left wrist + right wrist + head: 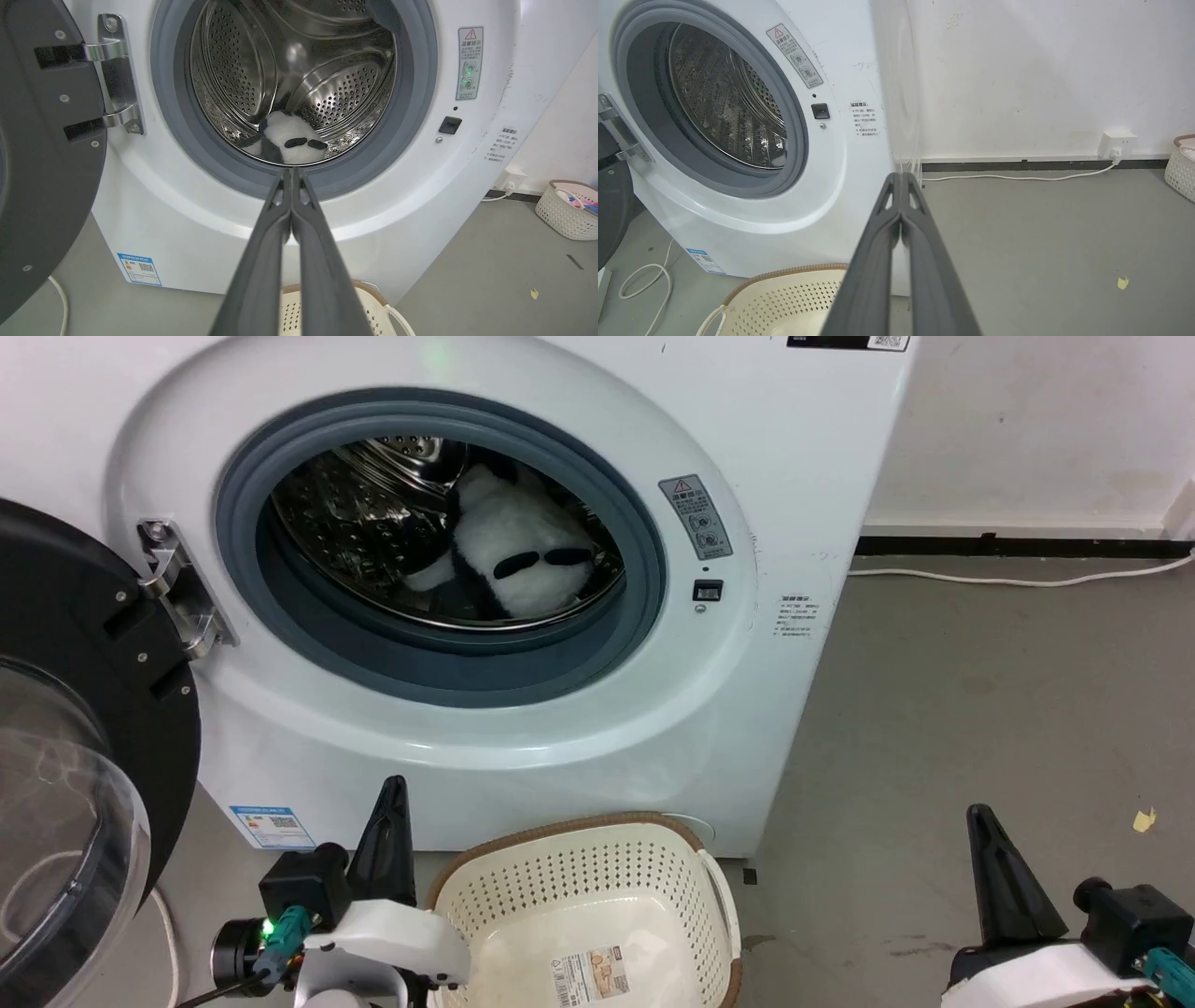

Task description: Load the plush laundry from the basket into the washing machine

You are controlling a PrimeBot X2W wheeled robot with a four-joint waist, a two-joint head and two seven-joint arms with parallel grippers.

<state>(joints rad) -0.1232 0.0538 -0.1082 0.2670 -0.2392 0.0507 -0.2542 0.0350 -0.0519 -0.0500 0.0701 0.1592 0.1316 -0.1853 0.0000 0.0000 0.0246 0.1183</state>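
The plush laundry (pixel 518 546) lay inside the washing machine (pixel 523 747); the basket (pixel 579 877) sat before it. Left gripper (pixel 394 800) and right gripper (pixel 980 823), fingers pressed together, gripped nothing.

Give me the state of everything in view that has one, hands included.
washing machine: door swung open to the left.
plush laundry: lying inside the drum.
basket: upright before the machine, empty apart from its label.
left hand: shut, holding nothing.
right hand: shut, holding nothing.
far basket: holds colourful items.
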